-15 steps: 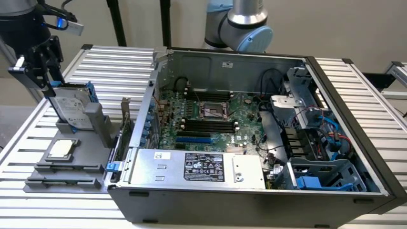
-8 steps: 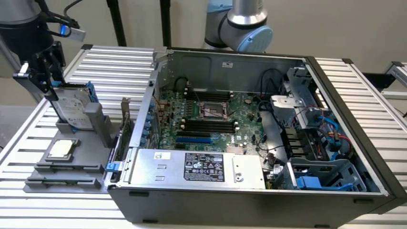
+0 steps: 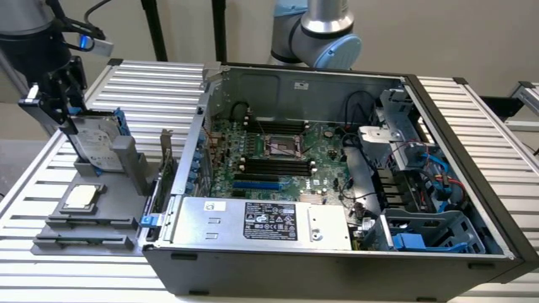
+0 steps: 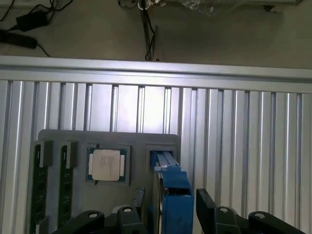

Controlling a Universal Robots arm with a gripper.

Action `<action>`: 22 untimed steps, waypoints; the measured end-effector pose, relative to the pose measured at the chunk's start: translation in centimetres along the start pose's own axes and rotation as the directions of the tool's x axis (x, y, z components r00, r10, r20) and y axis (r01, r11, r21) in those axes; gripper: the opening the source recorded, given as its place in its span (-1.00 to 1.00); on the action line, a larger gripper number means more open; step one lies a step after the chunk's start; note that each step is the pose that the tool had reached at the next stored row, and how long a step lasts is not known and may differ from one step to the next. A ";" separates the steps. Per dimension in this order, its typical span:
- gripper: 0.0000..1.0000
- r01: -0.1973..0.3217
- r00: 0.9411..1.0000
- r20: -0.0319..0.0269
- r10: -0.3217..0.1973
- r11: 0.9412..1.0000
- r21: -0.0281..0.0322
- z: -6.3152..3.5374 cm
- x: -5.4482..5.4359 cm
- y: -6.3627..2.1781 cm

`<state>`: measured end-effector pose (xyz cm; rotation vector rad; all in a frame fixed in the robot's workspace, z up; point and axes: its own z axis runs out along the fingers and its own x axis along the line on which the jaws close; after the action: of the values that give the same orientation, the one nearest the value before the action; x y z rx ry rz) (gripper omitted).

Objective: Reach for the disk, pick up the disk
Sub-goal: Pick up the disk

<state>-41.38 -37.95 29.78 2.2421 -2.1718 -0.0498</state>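
Observation:
The disk (image 3: 95, 142) stands on edge in a slot of the grey holder (image 3: 118, 165) at the exterior view's left, its silver face and white label showing between blue rails. My gripper (image 3: 69, 113) comes down over its upper end. In the wrist view, the disk's blue rail edge (image 4: 174, 197) runs between my two black fingers (image 4: 138, 199), one on each side. A narrow gap shows on one side, so the gripper (image 4: 168, 199) is open around the disk. The disk's lower part sits hidden in the slot.
A small square silver chip (image 3: 82, 197) (image 4: 107, 165) lies on the grey holder, with memory sticks (image 4: 39, 192) in slots beside it. The open computer case (image 3: 337, 164) stands close to the holder, with its silver power supply (image 3: 261, 221). A second arm (image 3: 324, 35) stands behind it.

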 end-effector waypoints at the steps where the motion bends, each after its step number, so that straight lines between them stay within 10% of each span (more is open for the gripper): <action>1: 0.08 0.000 1.000 0.002 0.000 1.000 0.000 0.01 0.0 0.05; 15: 0.08 0.004 1.000 0.009 -0.004 1.000 0.009 0.29 0.0 0.47; 22: 0.08 0.009 1.000 0.010 -0.010 1.000 0.024 0.30 0.0 0.51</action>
<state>-41.90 -37.94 29.50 2.2694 -2.1784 -0.0359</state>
